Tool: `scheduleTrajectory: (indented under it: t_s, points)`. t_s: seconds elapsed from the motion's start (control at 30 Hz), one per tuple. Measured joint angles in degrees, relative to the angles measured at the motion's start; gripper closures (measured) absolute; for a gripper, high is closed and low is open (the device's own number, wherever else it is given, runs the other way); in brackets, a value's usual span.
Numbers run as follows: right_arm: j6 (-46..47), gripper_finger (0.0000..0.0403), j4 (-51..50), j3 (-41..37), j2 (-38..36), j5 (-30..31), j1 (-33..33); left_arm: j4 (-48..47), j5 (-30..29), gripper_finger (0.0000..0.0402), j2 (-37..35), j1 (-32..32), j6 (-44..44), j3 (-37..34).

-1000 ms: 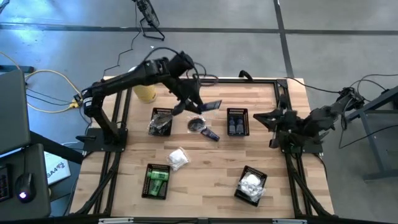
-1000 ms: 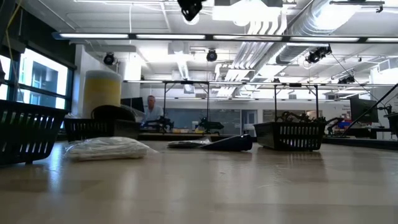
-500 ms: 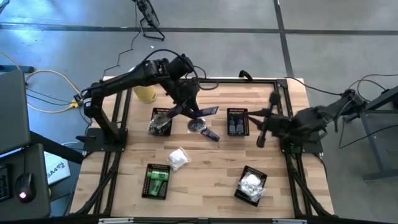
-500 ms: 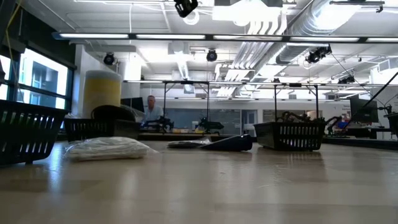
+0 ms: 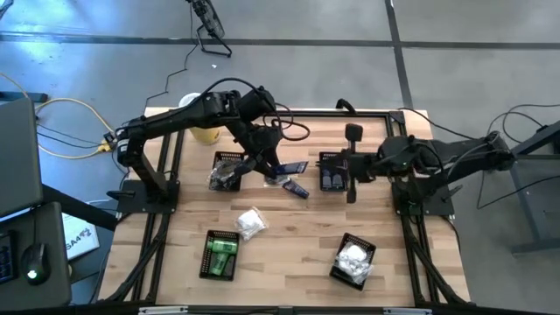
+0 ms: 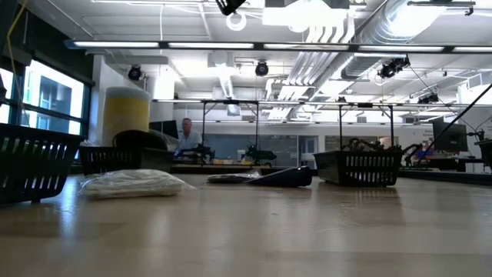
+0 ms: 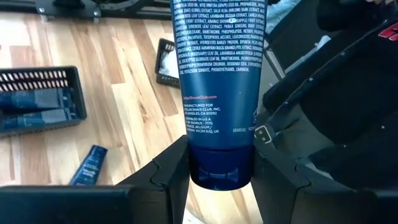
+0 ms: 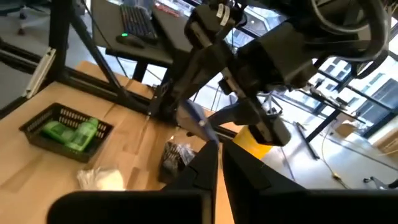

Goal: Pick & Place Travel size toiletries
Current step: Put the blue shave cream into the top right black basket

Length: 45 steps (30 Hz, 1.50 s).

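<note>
My left gripper [image 5: 269, 164] is shut on a dark blue tube [image 5: 292, 166] above the table's middle. The tube also shows in the left wrist view [image 7: 219, 74]. A second blue tube [image 5: 297, 190] lies flat on the table below it. A black mesh basket [image 5: 334, 172] holds more blue tubes. My right gripper [image 5: 351, 187] hangs shut and empty above that basket. A white packet [image 5: 251, 223] lies on the table nearer the front. Further baskets hold green bottles [image 5: 220, 254], white packets [image 5: 354, 260] and silvery packets [image 5: 226, 171]. My left gripper pinches the tube's cap end [image 7: 221, 169] between its two fingers, one on each side. The tube runs on past the fingertips, its flat end away from the wrist. It is lifted clear of the table.
A tall yellow canister [image 5: 203, 131] stands at the far left of the table. A small dark round thing [image 5: 277, 175] lies under my left gripper. Bare wood shows at the table's middle front [image 5: 289, 254]. A person sits far off in the room [image 6: 185, 137].
My left gripper has carried the blue tube a little toward the table's near edge, still clear of the table. My right arm has swung out from the table's right edge toward the left, and its gripper now hangs above the basket of blue tubes.
</note>
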Motion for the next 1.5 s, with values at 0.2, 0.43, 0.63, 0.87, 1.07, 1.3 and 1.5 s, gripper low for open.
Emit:
scheduleTrajectory:
  t_s: [0.2, 0.43, 0.63, 0.87, 1.07, 1.3, 1.5]
  points:
    - [-3.40, 0.0328, 0.84, 0.02, 2.79, -0.34, -0.06, -0.55, -0.02, 0.0263, 0.00, 0.02, -0.39, -0.03]
    - [-6.50, 0.0230, 4.68, 0.00, 4.82, 1.58, -0.03, -0.76, -0.35, 0.0263, 0.00, 0.02, -0.80, -0.09]
    - [-9.01, 0.0215, 6.90, 0.00, 4.84, 1.79, 0.04, -1.02, -1.09, 0.0263, 0.02, 0.02, -0.81, -0.09]
    - [-9.76, 0.0236, 6.67, -0.02, 5.27, -5.06, -1.90, -1.13, -1.14, 0.0263, 0.02, 0.02, -0.81, -0.09]
    - [-10.13, 0.0257, 7.31, -0.04, 6.68, -9.14, -4.59, -1.29, -1.16, 0.0263, 0.02, 0.02, -0.83, -0.09]
    - [-10.06, 0.0295, 8.35, -0.07, 7.69, -10.48, -5.35, -2.14, -1.53, 0.0263, 0.02, 0.02, -0.98, -0.10]
    - [-10.08, 0.0335, 8.16, -0.07, 7.40, -9.79, -5.30, -2.01, -1.78, 0.0263, 0.02, 0.02, -0.96, -0.09]
